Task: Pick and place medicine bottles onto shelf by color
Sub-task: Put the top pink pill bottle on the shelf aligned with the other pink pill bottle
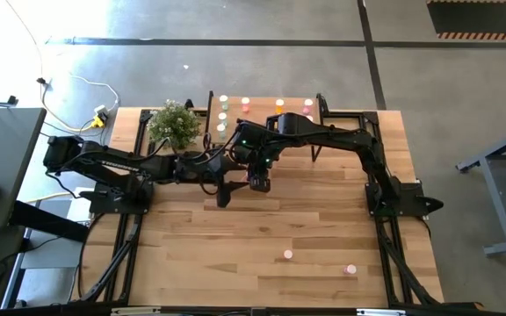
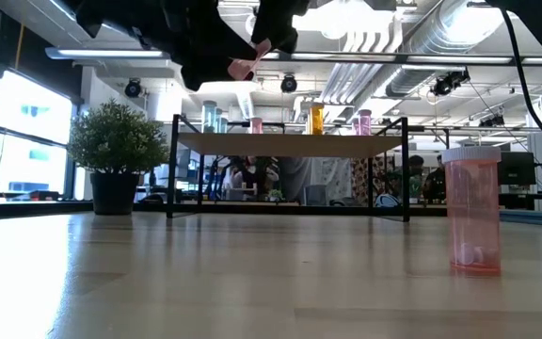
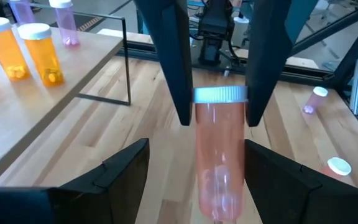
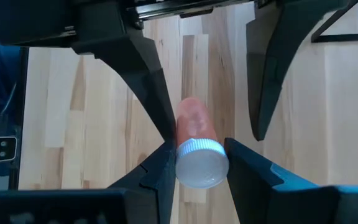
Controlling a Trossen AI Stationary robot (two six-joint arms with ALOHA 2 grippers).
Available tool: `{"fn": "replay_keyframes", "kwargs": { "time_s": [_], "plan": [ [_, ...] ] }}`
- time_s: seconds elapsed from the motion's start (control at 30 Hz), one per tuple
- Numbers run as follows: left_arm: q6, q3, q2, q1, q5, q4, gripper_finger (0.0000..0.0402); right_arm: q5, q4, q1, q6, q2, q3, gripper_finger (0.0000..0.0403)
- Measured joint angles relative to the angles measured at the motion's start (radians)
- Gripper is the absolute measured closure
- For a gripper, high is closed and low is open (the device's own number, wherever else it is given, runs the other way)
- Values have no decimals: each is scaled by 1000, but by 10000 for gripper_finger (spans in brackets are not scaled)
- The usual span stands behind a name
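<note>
Both arms crowd the space before the shelf (image 1: 266, 115); front table (image 1: 235, 254) lies open.

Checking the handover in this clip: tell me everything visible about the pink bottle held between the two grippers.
The pink bottle is a translucent plastic cylinder with a ribbed white cap, something small and pale at its base. It is held in the air above the table, near the shelf. The right gripper clamps it at the cap; the left gripper brackets its body with fingers spread, apparently not touching.

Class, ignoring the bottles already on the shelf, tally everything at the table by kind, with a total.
Robot arms: 2
Potted plant: 1
Shelf: 1
Bottles on the table: 2
Bottle in right gripper: 1
Total: 7
</note>
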Motion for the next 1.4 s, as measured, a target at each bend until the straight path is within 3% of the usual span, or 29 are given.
{"fn": "replay_keyframes", "kwargs": {
  "time_s": [0.13,0.43,0.7,1.4],
  "plan": [
    [0,0,0,0,7,7,170,0,-6,0,-1,0,0,289],
    [26,0,0,-1,17,8,242,3,-7,0,0,0,0,289],
    [27,0,-1,-1,22,9,281,5,-7,-1,1,0,0,289],
    [27,0,-1,-1,42,13,295,1,-8,0,0,0,0,289]
  ]
}}
